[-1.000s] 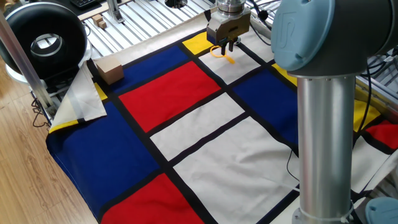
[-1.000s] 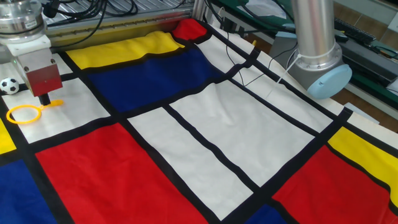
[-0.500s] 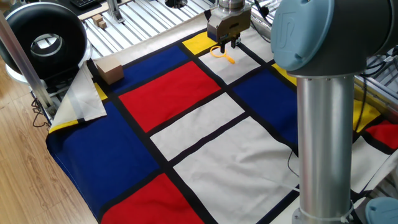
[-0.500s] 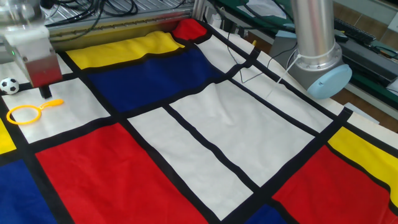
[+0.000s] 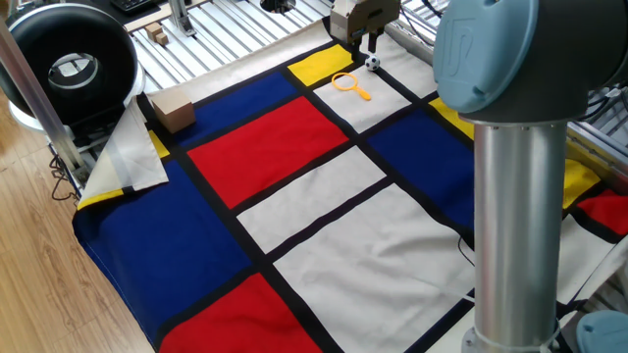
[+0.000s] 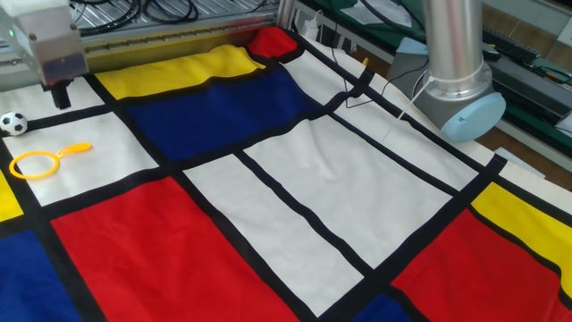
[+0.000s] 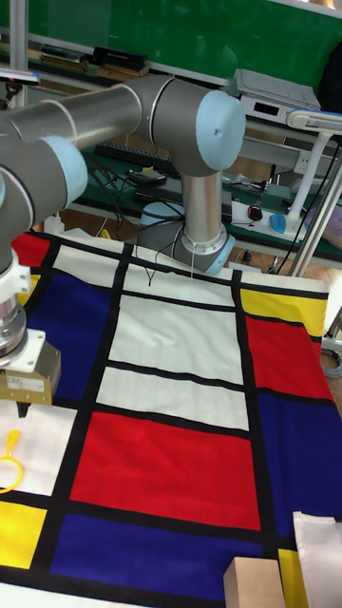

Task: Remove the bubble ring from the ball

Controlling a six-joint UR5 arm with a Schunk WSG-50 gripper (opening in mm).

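The orange-yellow bubble ring (image 5: 348, 83) lies flat on a white square of the cloth, handle pointing away from the ball; it also shows in the other fixed view (image 6: 40, 161) and the tall view (image 7: 9, 457). The small black-and-white ball (image 5: 373, 63) (image 6: 12, 122) rests just beside the loop, apart from it. My gripper (image 5: 365, 43) (image 6: 61, 93) (image 7: 24, 409) hangs in the air above both, open, with nothing between its fingers.
A cardboard box (image 5: 171, 111) stands at the cloth's left corner beside a folded-back flap (image 5: 132, 152). A black round device (image 5: 69, 64) sits beyond it. The arm's grey column (image 5: 515, 226) rises at the right, its base (image 6: 458, 98) on the table with thin cables.
The gripper has risen straight up from just above the ring's handle, which lies released on the cloth. The ball, hidden behind the gripper before in one fixed view, now shows in both.
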